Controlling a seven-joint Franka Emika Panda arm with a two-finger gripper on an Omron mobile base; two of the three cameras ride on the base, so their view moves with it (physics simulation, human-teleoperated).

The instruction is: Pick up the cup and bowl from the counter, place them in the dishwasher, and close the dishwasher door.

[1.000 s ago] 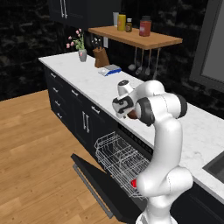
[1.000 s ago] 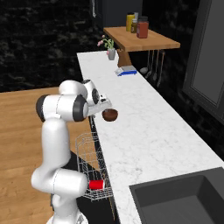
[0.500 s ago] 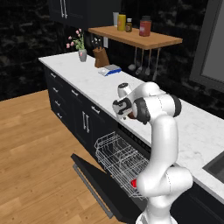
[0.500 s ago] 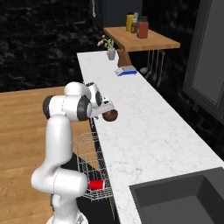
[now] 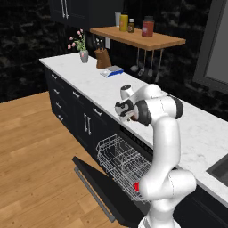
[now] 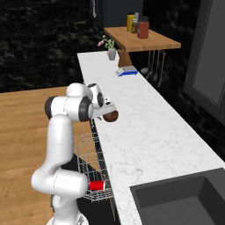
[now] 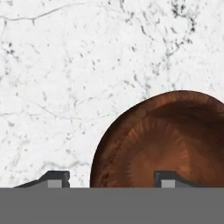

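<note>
About to grasp the bowl | your gripper is open around its rim, near the counter edge | cup already sits in the dishwasher rack | next: grip it, swing out, lower it into the rack, then shut the dishwasher door

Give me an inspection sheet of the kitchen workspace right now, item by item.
Surface: long white marble counter, mostly bare near the arm.
Job's things: small round reddish-brown bowl standing at the counter's front edge; small red plastic cup lying in the white wire rack; black dishwasher door dropped open.
Clutter: blue-and-white item, knife block, flower vase at the counter's far end.
End effector: one finger inside the bowl, one outside; still open around its rim.
Cables: nothing seen.
Surroundings: wooden wall shelf with jars, hanging utensils, sink, wood floor.
</note>
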